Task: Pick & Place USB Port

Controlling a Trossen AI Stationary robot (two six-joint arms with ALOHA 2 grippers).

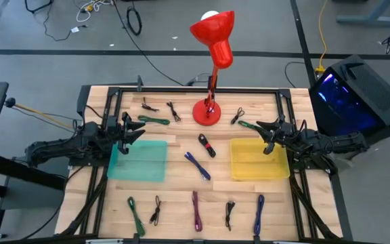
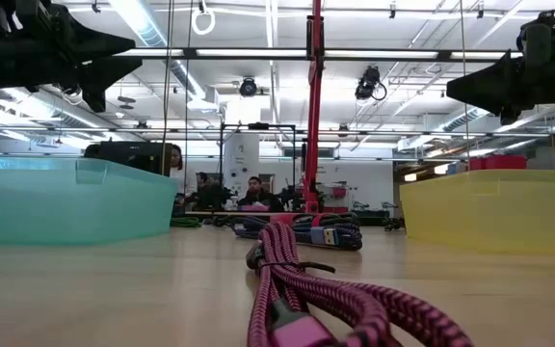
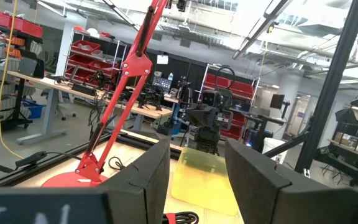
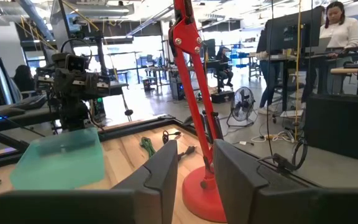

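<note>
Two dark, jointed arms, each hand point(image 1: 131, 131) with angular black fingers.

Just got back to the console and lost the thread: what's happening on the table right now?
Nothing is being carried yet. The left gripper hovers over the teal bin, jaws open and empty; the right gripper hovers the same way over the yellow bin. Both bins look empty. The bundled USB cables lie about the table, including a black-and-red one and a blue one between the bins, near the red lamp.

Your left pincer point(image 1: 139, 132) and right pincer point(image 1: 261, 128) both hover apart, fingers parted, holding nothing
</note>
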